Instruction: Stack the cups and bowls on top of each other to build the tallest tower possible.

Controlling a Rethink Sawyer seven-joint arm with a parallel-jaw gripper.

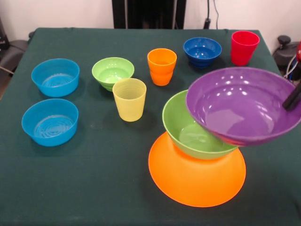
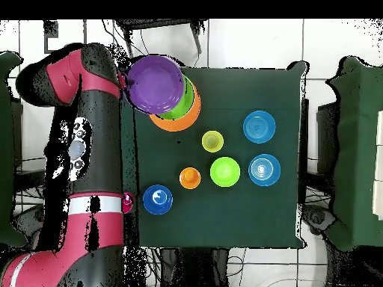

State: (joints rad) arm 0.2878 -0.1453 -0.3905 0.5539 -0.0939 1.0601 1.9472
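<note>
In the front view, the large purple bowl (image 1: 242, 104) hung tilted at right over the large green bowl (image 1: 194, 128) on the upturned huge orange bowl (image 1: 196, 170); the gripper (image 1: 292, 99) touched its right rim, its grip unreadable; overhead, the purple bowl (image 2: 155, 78) sat upper left beside the arm (image 2: 91, 127).

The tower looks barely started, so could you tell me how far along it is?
Done: the large green bowl sits on the upturned orange bowl. In hand: the purple bowl is held tilted above it by the gripper. Left: three cups and four small bowls stand apart.
</note>
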